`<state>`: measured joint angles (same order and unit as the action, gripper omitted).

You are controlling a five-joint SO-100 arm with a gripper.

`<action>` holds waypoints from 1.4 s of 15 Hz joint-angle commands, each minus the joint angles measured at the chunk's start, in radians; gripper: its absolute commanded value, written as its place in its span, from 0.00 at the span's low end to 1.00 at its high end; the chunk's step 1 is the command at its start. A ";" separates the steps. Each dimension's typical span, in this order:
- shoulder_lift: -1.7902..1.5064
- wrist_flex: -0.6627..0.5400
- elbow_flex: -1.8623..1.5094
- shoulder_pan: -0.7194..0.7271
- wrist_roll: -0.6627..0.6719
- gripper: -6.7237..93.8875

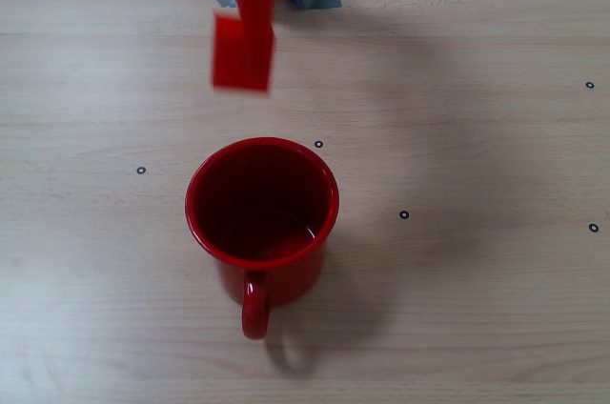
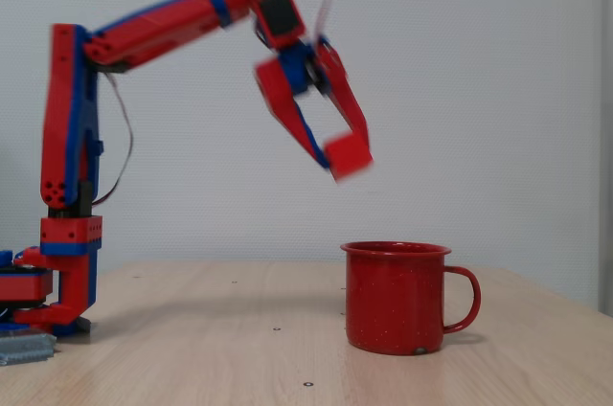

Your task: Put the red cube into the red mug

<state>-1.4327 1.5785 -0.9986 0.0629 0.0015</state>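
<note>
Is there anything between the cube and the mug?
No. In the side fixed view the gripper holds the red cube up in the air, and only empty air lies between it and the mug.

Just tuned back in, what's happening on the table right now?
The red-and-blue arm is carrying the red cube in its gripper, raised well above the table. The red mug stands upright and looks empty in the overhead view. The cube is not yet over the mug's opening; it hangs short of it, on the arm's side.
</note>
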 commanded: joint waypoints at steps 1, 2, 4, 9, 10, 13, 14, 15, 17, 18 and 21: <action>0.054 -0.087 0.109 0.028 -0.032 0.07; 0.107 -0.129 0.135 0.034 -0.034 0.07; 0.210 -0.172 0.193 0.035 -0.037 0.07; 0.265 -0.189 0.184 0.040 -0.040 0.07; 0.265 -0.187 0.184 0.041 -0.043 0.07; 0.265 -0.190 0.173 0.043 -0.041 0.07; 0.262 -0.192 0.167 0.043 -0.038 0.07; 0.255 -0.198 0.156 0.038 -0.044 0.08; 0.242 -0.187 0.137 0.023 -0.072 0.27; 0.238 -0.181 0.126 0.017 -0.089 0.37; 0.222 -0.192 0.095 -0.005 -0.109 0.53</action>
<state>-1.1045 1.3959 -0.9143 0.0675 -0.0936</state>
